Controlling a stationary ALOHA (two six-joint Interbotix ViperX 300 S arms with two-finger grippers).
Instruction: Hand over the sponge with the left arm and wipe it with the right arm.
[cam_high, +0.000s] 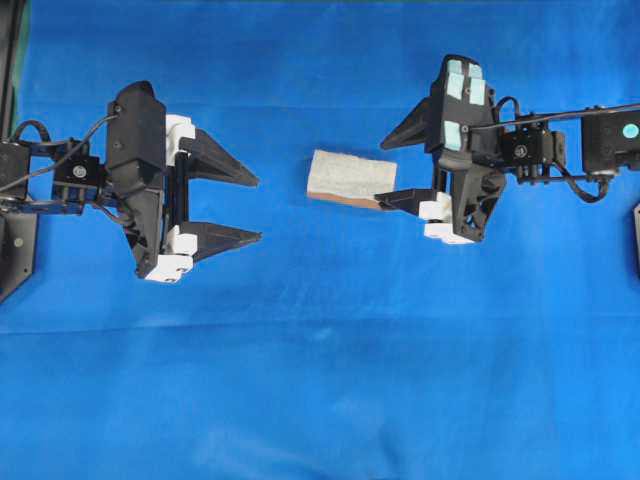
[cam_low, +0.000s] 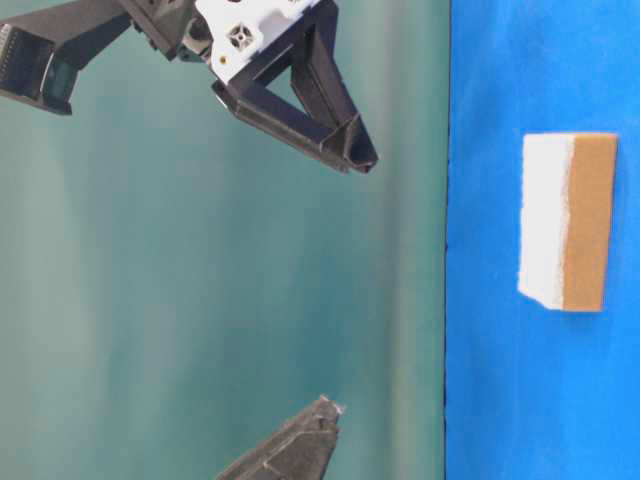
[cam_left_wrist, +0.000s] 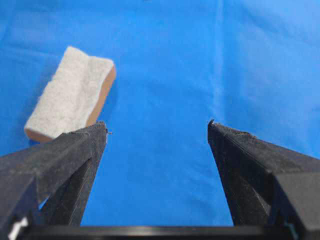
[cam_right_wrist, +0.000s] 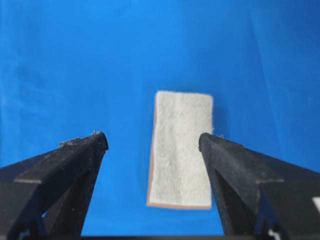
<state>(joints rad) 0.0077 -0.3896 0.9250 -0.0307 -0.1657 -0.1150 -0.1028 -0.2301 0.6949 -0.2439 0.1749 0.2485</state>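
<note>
Sponge (cam_high: 350, 179) lies flat mid-worktop, pale side up, ungripped. Left gripper (cam_high: 255, 208) wide open, well short of it; right gripper (cam_high: 385, 170) also wide, poised over it, probably awaiting the handover.

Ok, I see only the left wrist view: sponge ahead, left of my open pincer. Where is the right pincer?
Observer: Overhead, the right pincer is open at the sponge's right end.
Operator: Is the sponge lined up with it?
Observer: Yes, the right wrist view shows it in the gap between both fingers, ungripped.
Operator: Does my pincer touch it?
Observer: No; overhead, blue cloth separates the left pincer from it.
</note>
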